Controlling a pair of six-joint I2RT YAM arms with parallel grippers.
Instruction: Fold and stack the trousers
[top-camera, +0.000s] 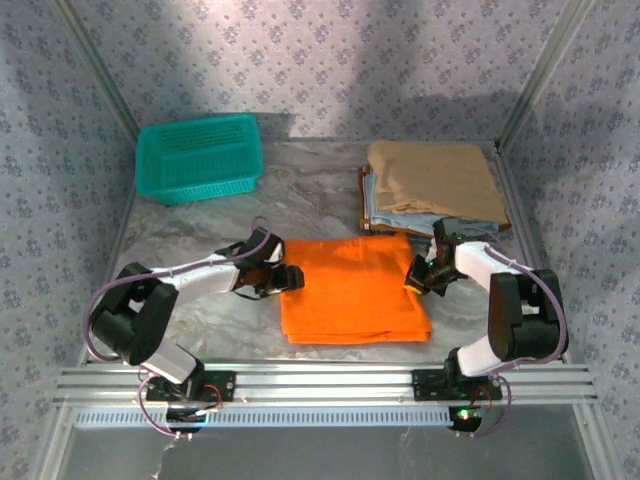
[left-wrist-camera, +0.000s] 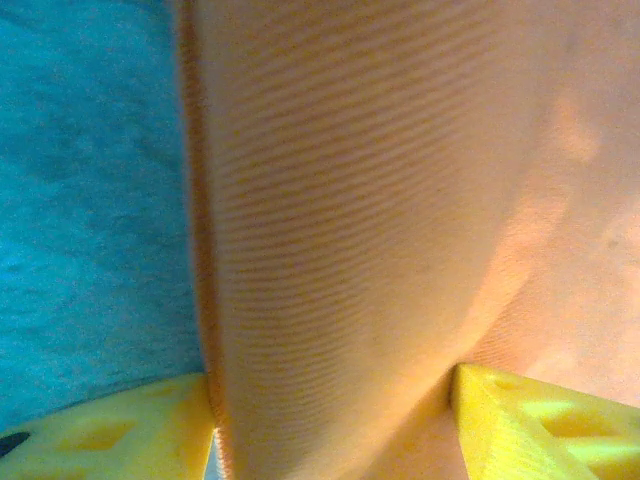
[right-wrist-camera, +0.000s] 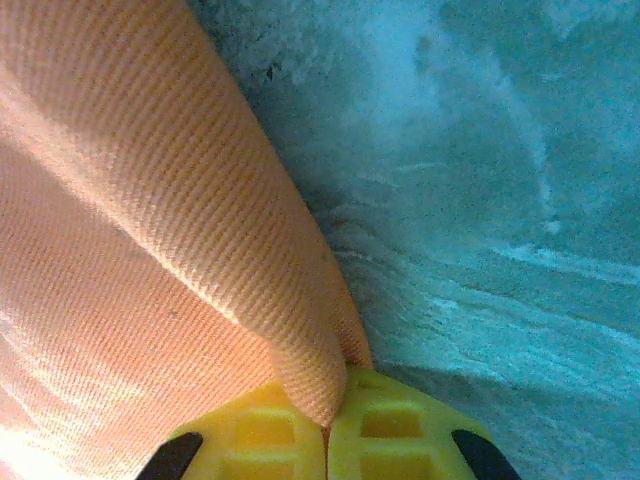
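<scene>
Two grippers flank the trousers (top-camera: 355, 290), which lie folded into a flat orange rectangle at the centre of the table (top-camera: 200, 235), below and to the left of the pile of folded clothes (top-camera: 435, 180) at upper right. The step looks like taking both short edges so the bundle can be lifted or folded once more. To do it well, each side should catch every layer, and the two arms should rise together with the cloth lightly taut so the fold does not sag open in the middle. The right gripper (top-camera: 418, 277) sits at the cloth's right edge; in its wrist view its yellow fingers (right-wrist-camera: 390, 420) are pressed together on a rolled fold of orange fabric. The left gripper (top-camera: 290, 277) meets the left edge; its fingers (left-wrist-camera: 530, 415) stand well apart with a thick fold filling the gap, and whether they pinch it I cannot tell, so that hold should be firm before any lift. The left arm is bent back at lower left, its forearm running low to the right. The right arm stands tall at lower right, with its wrist bent left toward the cloth.
</scene>
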